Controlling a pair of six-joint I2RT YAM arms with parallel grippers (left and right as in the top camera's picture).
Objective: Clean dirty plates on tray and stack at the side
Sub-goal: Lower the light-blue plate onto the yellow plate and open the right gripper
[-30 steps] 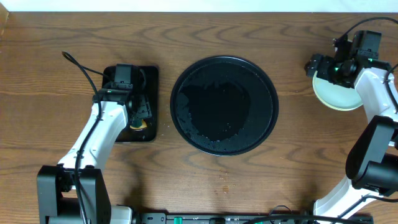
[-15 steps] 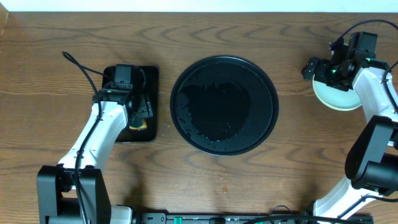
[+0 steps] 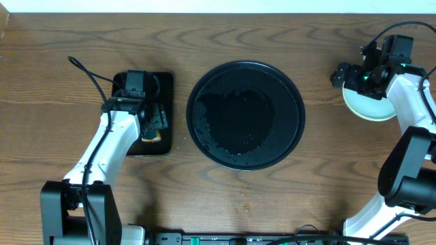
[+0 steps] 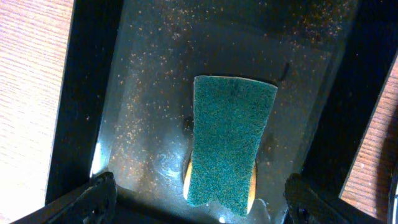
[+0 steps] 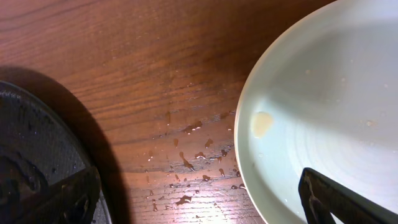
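Plate (image 3: 366,109) right of tray (image 3: 245,114), right claw (image 5: 199,204) wide apart above; left claw (image 4: 205,200) agape over sponge (image 4: 230,137)

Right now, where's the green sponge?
Left wrist view: the sponge lies in the rectangular black tray, left of the round tray, under the left gripper.

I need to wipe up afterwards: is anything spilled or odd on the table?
Yes. Small droplets lie on the wood between the round tray and the plate, which carries a pale blotch near its rim.
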